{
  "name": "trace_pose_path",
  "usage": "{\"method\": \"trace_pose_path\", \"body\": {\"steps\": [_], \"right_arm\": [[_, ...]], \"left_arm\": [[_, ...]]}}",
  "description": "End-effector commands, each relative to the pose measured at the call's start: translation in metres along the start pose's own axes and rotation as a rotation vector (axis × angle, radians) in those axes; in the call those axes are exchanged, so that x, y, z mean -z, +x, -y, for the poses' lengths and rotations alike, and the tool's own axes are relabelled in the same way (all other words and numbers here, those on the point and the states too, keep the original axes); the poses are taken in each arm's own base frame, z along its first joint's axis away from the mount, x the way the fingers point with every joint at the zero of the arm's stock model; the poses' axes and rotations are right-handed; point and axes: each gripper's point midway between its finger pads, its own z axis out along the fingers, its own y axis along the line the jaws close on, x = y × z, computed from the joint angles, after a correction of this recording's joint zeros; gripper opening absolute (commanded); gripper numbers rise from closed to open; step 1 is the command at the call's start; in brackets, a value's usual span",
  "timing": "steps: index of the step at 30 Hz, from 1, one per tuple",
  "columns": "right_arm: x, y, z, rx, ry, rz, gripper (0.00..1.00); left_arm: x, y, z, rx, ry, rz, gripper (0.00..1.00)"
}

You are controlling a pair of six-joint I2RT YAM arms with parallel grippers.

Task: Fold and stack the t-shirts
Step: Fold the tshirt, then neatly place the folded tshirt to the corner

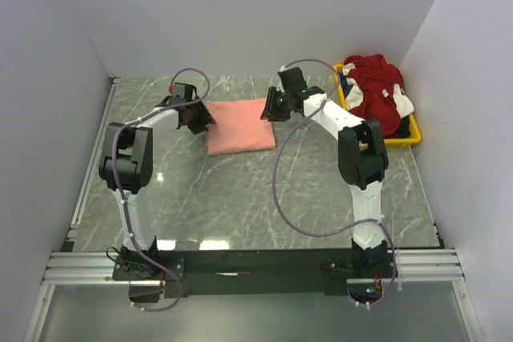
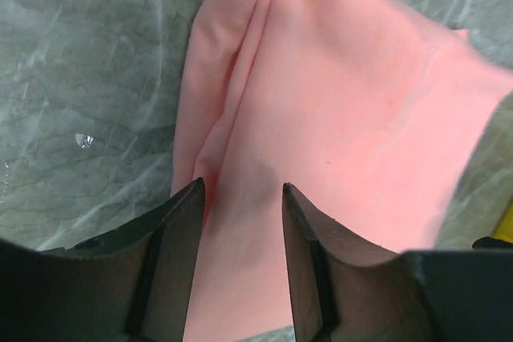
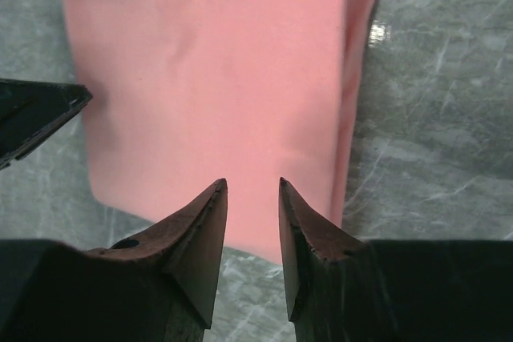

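The salmon-pink t-shirt lies folded into a rectangle on the grey marble table, at the middle back. It fills the left wrist view and the right wrist view. My left gripper is open and empty over the shirt's left edge. My right gripper is open and empty over the shirt's right edge. The dark red t-shirt with white parts lies heaped in the yellow tray at the back right, with some dark blue-black cloth under it.
White walls close the table on the left, back and right. A metal rail runs along the left edge. The left gripper's finger shows at the left of the right wrist view.
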Motion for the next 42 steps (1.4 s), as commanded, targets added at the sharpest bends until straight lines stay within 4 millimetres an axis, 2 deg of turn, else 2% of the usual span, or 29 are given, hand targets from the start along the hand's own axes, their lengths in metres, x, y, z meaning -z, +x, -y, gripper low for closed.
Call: {"method": "trace_pose_path", "body": {"steps": [1, 5, 10, 15, 21, 26, 28, 29, 31, 32, 33, 34, 36, 37, 38, 39, 40, 41, 42], "right_arm": [[-0.014, 0.005, 0.019, 0.018, 0.055, 0.003, 0.39], [-0.022, 0.018, 0.032, 0.019, 0.089, -0.034, 0.39], [-0.031, 0.025, 0.042, 0.024, 0.128, -0.067, 0.38], [-0.034, 0.030, 0.051, 0.027, 0.169, -0.087, 0.38], [-0.030, 0.027, 0.045, 0.031, 0.153, -0.075, 0.39], [-0.017, 0.016, 0.037, 0.039, 0.135, -0.045, 0.40], [-0.012, 0.012, 0.032, 0.037, 0.121, -0.035, 0.40], [-0.005, 0.008, 0.027, 0.038, 0.112, -0.021, 0.40], [0.008, -0.003, 0.015, 0.035, 0.085, 0.014, 0.41], [0.012, -0.002, 0.014, 0.030, 0.083, 0.020, 0.42], [0.018, -0.006, 0.010, 0.022, 0.077, 0.037, 0.43], [0.032, -0.016, 0.003, 0.002, 0.068, 0.079, 0.47], [0.041, -0.013, -0.002, -0.022, 0.048, 0.092, 0.51], [0.058, -0.023, -0.016, -0.035, 0.005, 0.144, 0.54], [0.061, -0.012, -0.014, -0.050, -0.004, 0.131, 0.56], [0.066, -0.010, -0.018, -0.054, -0.021, 0.143, 0.57], [0.084, -0.016, -0.028, -0.056, -0.055, 0.190, 0.59], [0.085, -0.004, -0.024, -0.061, -0.051, 0.175, 0.59], [0.091, 0.001, -0.026, -0.060, -0.060, 0.179, 0.60]], "left_arm": [[-0.007, -0.005, -0.005, -0.029, -0.056, 0.034, 0.49], [-0.011, 0.001, -0.013, -0.041, -0.098, 0.024, 0.49], [-0.014, 0.003, -0.020, -0.063, -0.156, 0.010, 0.49], [-0.018, 0.001, -0.033, -0.096, -0.239, 0.018, 0.55], [-0.022, 0.006, -0.037, -0.133, -0.275, 0.001, 0.63], [-0.025, 0.009, -0.039, -0.146, -0.296, -0.009, 0.61], [-0.027, 0.010, -0.037, -0.142, -0.292, -0.015, 0.57], [-0.029, 0.011, -0.037, -0.140, -0.292, -0.020, 0.50], [-0.031, 0.013, -0.029, -0.125, -0.264, -0.028, 0.42], [-0.032, 0.014, -0.028, -0.115, -0.256, -0.030, 0.33], [-0.032, 0.016, -0.026, -0.105, -0.243, -0.033, 0.29], [-0.032, 0.017, -0.018, -0.075, -0.206, -0.032, 0.23], [-0.028, 0.017, -0.017, -0.016, -0.194, -0.026, 0.08], [-0.027, 0.015, -0.015, 0.008, -0.181, -0.014, 0.01], [-0.021, 0.009, -0.012, 0.033, -0.168, 0.006, 0.01], [-0.019, 0.012, -0.024, 0.069, -0.183, 0.005, 0.01], [-0.015, 0.010, -0.026, 0.131, -0.183, 0.018, 0.01], [-0.004, 0.001, -0.022, 0.163, -0.159, 0.050, 0.01], [0.000, 0.005, -0.042, 0.211, -0.189, 0.048, 0.01]]}}
